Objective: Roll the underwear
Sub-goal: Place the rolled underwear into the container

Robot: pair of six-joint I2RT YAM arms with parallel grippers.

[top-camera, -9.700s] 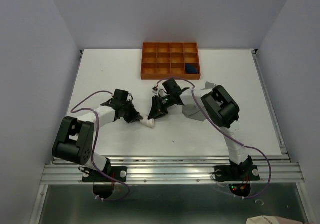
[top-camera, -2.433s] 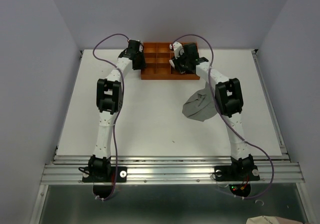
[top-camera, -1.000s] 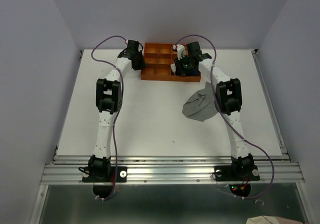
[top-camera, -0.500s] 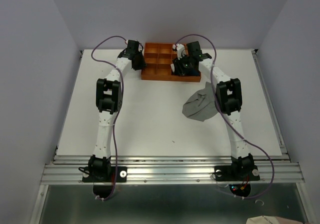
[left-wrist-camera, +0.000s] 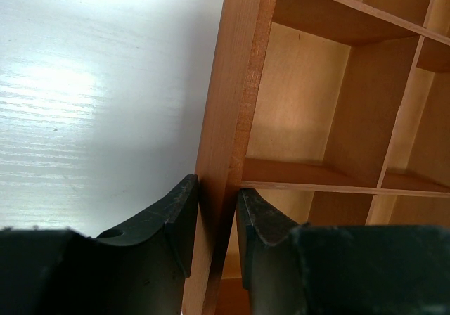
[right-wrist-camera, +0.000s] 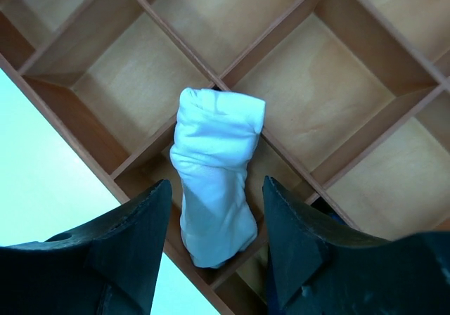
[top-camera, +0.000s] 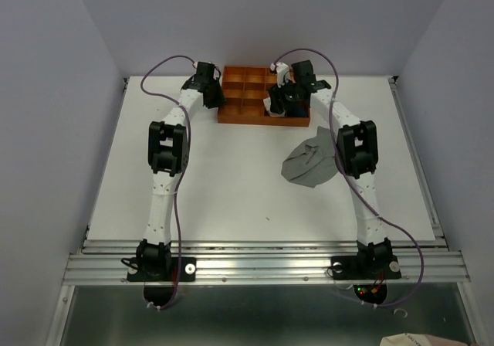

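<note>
Both arms have reached out from mid-table to the tray (top-camera: 243, 118) at the upper middle of the top view, and the right gripper (right-wrist-camera: 218, 185) has spread its fingers. The white table (top-camera: 231, 199) fills the middle of that view. The orange tray is split into square cells. The grey underwear (top-camera: 309, 164) lies crumpled on the table right of centre, below the tray's right end and partly under the right arm. The white underwear (right-wrist-camera: 218, 132) is a tight roll standing on end in a cell of the row along the tray's edge. It sits between the right gripper's parted fingers, with a gap on each side. The left gripper (left-wrist-camera: 216, 195) is clamped on the tray's left outer wall – one finger outside, one inside.
</note>
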